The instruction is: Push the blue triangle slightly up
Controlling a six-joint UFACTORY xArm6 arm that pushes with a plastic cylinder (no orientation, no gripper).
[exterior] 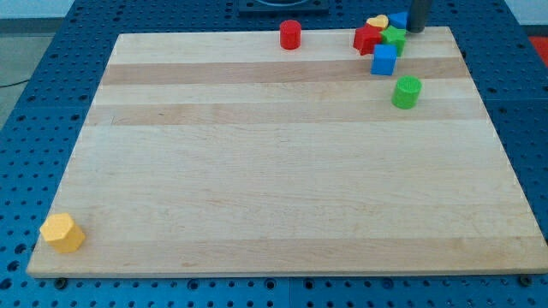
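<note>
While the rod sits at the view's top right edge, layout runs as follows, camera view only.

my tip: (419,30) lower end of the dark rod, at the far edge of the board, just right of the block cluster
pincer state: no jaws on this rig, only a straight rod, so spread or pressed together does not apply; nothing is pinched
blue triangle: (398,19) just left of my tip, close beside it, whether touching cannot be told; shape only partly shown, wedged at the cluster's top right
yellow heart: (377,22) left of the blue triangle, further left from my tip, touching the cluster
green block: (394,38) below-left of my tip, under the blue triangle, shape unclear
red block: (367,39) left of the green block, pressed against it, shape unclear
blue cube: (384,60) below-left of my tip, just under the cluster
green cylinder: (407,91) below my tip, apart from the cluster
red cylinder: (290,34) well left of my tip, alone near the top edge
yellow hexagon: (62,233) far from my tip, bottom left corner
wooden board: (282,171) light planks, on a blue perforated table (51,51)
</note>
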